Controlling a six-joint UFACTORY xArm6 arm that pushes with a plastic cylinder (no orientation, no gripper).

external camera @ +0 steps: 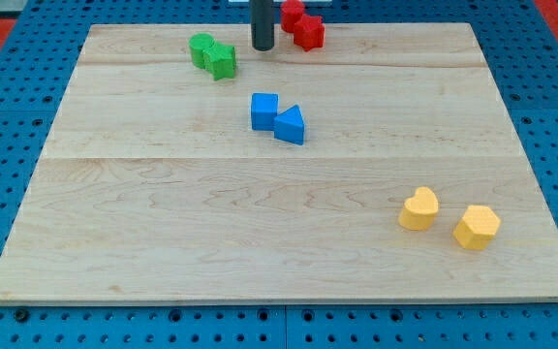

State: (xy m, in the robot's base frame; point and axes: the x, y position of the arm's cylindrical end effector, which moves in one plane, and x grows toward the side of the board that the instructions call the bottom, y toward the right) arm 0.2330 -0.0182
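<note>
The end effector is a straight dark rod with no jaws, so it grasps nothing. My tip [263,47] stands on the pale wooden worktop [163,223] near the view's top edge, a little left of centre.

Nearest neighbours:
- To the view's right of my tip, just beside it, lie two red blocks touching each other: one red block [292,14] at the top edge, partly cut off, and a red star-like block [309,33] below it. A narrow gap appears to separate my tip from them; contact cannot be confirmed.
- To the view's left, near but apart, sit a green rounded block [201,48] and a green star-shaped block [222,61], touching.
- Toward the view's bottom of my tip, apart from it, a blue cube [264,111] touches a blue wedge-shaped block [291,125].

Well apart, at the view's lower right, lie a yellow heart-shaped block [419,208] and a yellow hexagonal block [477,227], close together without touching.
</note>
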